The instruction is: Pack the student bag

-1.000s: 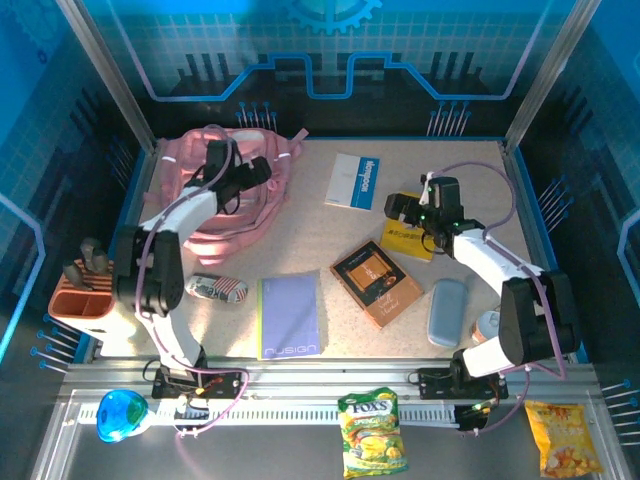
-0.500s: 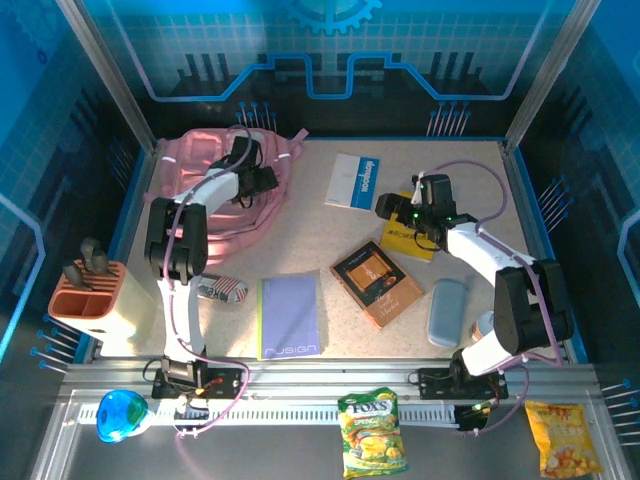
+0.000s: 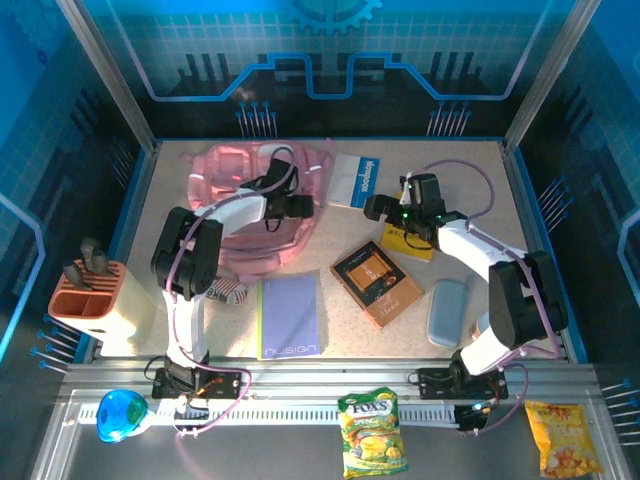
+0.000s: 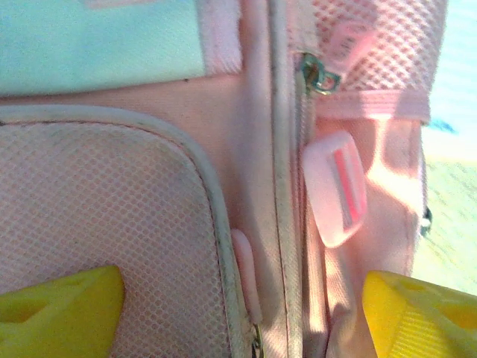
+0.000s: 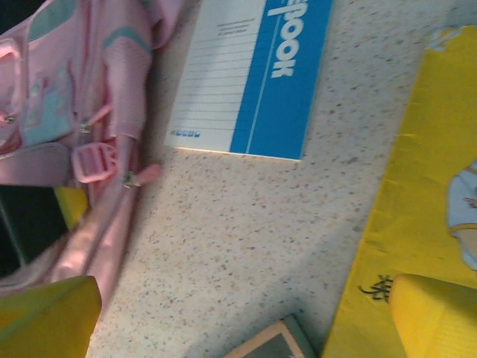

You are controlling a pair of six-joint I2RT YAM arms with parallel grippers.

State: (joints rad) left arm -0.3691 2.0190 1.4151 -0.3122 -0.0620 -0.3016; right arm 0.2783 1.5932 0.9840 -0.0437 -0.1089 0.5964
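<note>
The student bag is a soft pink backpack lying at the back left of the table. Its right edge reaches the blue-and-white notebook. My left gripper rests on the bag's right side. In the left wrist view its yellow fingers stand wide apart on the mesh pocket, with a pink zipper pull and a seam between them. A pink buckle lies just beyond. My right gripper hangs open over bare table, beside the bag.
A yellow book lies under the right arm, with a brown book, a purple notebook and a grey case nearer the front. A patterned pouch and an orange holder sit left. Snack bags lie on the front rail.
The bag has slid right toward the blue-and-white notebook along with my left gripper, whose jaws have narrowed a little. My right gripper has moved left, toward the bag.
</note>
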